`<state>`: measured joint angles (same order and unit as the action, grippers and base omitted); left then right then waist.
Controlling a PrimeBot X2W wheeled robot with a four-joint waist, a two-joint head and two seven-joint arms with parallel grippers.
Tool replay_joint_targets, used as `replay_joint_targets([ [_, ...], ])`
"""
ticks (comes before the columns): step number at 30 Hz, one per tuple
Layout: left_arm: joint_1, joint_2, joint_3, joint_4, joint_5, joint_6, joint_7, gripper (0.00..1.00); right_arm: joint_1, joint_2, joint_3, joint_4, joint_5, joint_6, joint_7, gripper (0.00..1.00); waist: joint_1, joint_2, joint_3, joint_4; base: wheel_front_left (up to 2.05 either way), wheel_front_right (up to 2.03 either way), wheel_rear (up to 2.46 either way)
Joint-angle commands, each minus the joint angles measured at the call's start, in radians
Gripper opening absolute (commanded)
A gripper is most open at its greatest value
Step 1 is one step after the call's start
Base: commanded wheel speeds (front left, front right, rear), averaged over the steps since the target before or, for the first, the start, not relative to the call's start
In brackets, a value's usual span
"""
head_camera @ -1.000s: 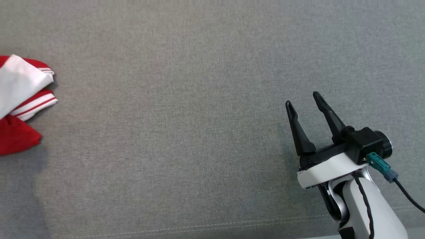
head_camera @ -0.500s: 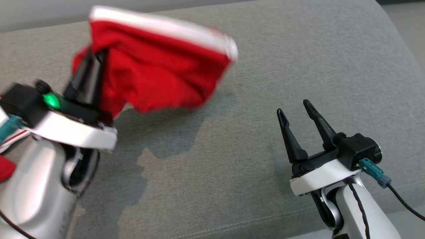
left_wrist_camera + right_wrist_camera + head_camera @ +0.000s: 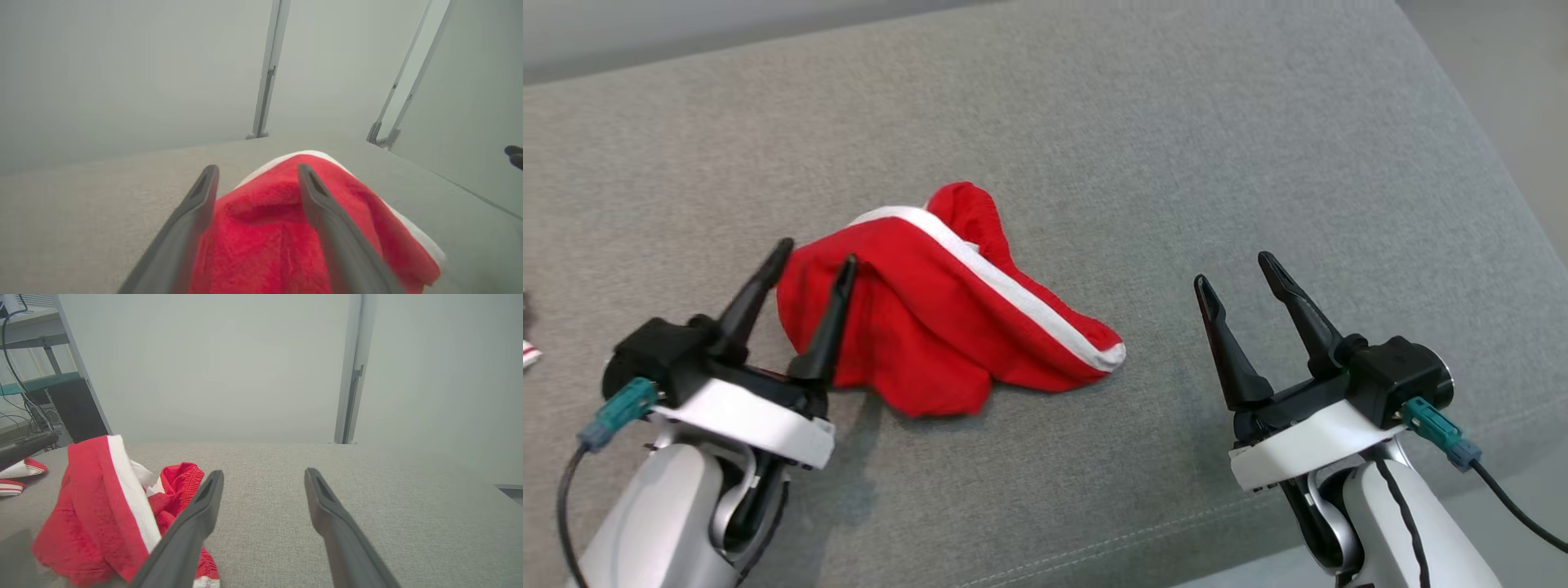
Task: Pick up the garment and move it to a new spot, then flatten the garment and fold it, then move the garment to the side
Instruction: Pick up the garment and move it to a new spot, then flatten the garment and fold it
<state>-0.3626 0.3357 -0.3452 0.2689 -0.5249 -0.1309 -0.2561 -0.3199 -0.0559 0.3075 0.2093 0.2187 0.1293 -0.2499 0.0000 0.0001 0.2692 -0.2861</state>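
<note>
The garment point(image 3: 931, 318) is red with a white stripe and lies crumpled on the grey fabric surface point(image 3: 1143, 139), left of centre. My left gripper point(image 3: 817, 255) is open at the garment's left edge, its right finger overlapping the cloth. From the left wrist, the red garment point(image 3: 278, 232) lies under and between the spread fingers of the left gripper point(image 3: 258, 169). Nothing is between the fingers of my open right gripper point(image 3: 1233, 271), which hovers well to the right of the garment. The right wrist view shows the garment point(image 3: 94, 506) to the left of the right gripper point(image 3: 264, 473).
A second red and white piece of cloth point(image 3: 18, 473) lies at the far left, just showing at the head view's edge point(image 3: 527, 353). The surface's seamed front edge runs along the bottom, and its right side drops off. Metal posts point(image 3: 347, 375) stand behind.
Half a second ago my left gripper held the garment up in the air. Now the garment lies on the surface and the left gripper is open. The head camera has also shifted.
</note>
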Motion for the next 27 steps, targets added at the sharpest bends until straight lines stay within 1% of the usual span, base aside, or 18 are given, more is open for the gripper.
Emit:
replay_joint_targets([
  [1, -0.001, 0.028, 0.065, -0.039, 0.019, 0.000, -0.006, 1.00, -0.018, 0.006, 0.018, -0.018, 0.006, 0.001, -0.012, 1.00, 0.0000, -0.0001, -0.038, 0.035, 0.00, 0.00, 0.00],
  [4, 0.041, 0.014, 0.132, -0.064, 0.037, 0.000, -0.006, 1.00, -0.037, 0.006, 0.022, 0.006, 0.006, 0.001, -0.012, 1.00, 0.0000, -0.0001, -0.086, 0.083, 0.00, 0.00, 0.00],
  [8, 0.105, -0.022, 0.204, -0.057, 0.054, 0.000, -0.006, 1.00, -0.055, 0.006, 0.039, 0.057, 0.020, 0.001, -0.012, 1.00, 0.0000, -0.0001, -0.149, 0.155, 0.00, 0.00, 0.00],
  [9, 0.139, -0.040, 0.227, -0.051, 0.066, 0.000, -0.006, 1.00, -0.056, 0.006, 0.054, 0.093, 0.029, 0.001, -0.012, 1.00, 0.0000, -0.0001, -0.175, 0.191, 0.00, 0.00, 0.00],
  [14, 0.226, -0.093, 0.287, -0.029, 0.076, 0.000, -0.006, 1.00, -0.033, 0.006, 0.086, 0.204, 0.057, 0.001, -0.012, 1.00, 0.0000, -0.0001, -0.210, 0.271, 0.00, 0.00, 0.00],
  [15, 0.226, -0.093, 0.287, -0.029, 0.076, 0.000, -0.006, 1.00, -0.033, 0.006, 0.086, 0.204, 0.057, 0.001, -0.012, 1.00, 0.0000, -0.0001, -0.210, 0.271, 0.00, 0.00, 0.00],
  [16, 0.256, -0.108, 0.296, -0.025, 0.078, 0.000, -0.006, 1.00, -0.029, 0.006, 0.098, 0.258, 0.060, 0.001, -0.012, 1.00, 0.0000, -0.0001, -0.212, 0.298, 0.00, 0.00, 0.00],
  [17, 0.256, -0.108, 0.296, -0.025, 0.078, 0.000, -0.006, 1.00, -0.029, 0.006, 0.098, 0.258, 0.060, 0.001, -0.012, 1.00, 0.0000, -0.0001, -0.212, 0.298, 0.00, 0.00, 0.00],
  [19, 0.275, -0.118, 0.291, -0.019, 0.080, 0.000, -0.006, 1.00, -0.034, 0.006, 0.088, 0.308, 0.063, 0.001, -0.012, 1.00, 0.0000, -0.0001, -0.212, 0.324, 0.00, 0.00, 0.00],
  [23, 0.284, -0.121, 0.255, -0.023, 0.081, 0.000, -0.006, 1.00, -0.052, 0.006, 0.044, 0.410, 0.026, 0.001, -0.012, 1.00, 0.0000, -0.0001, -0.203, 0.375, 0.00, 0.00, 0.00],
  [27, 0.287, -0.117, 0.248, -0.025, 0.073, 0.000, -0.006, 1.00, -0.040, 0.006, -0.034, 0.443, -0.010, 0.001, -0.012, 1.00, 0.0000, -0.0001, -0.199, 0.394, 0.00, 0.00, 0.00],
])
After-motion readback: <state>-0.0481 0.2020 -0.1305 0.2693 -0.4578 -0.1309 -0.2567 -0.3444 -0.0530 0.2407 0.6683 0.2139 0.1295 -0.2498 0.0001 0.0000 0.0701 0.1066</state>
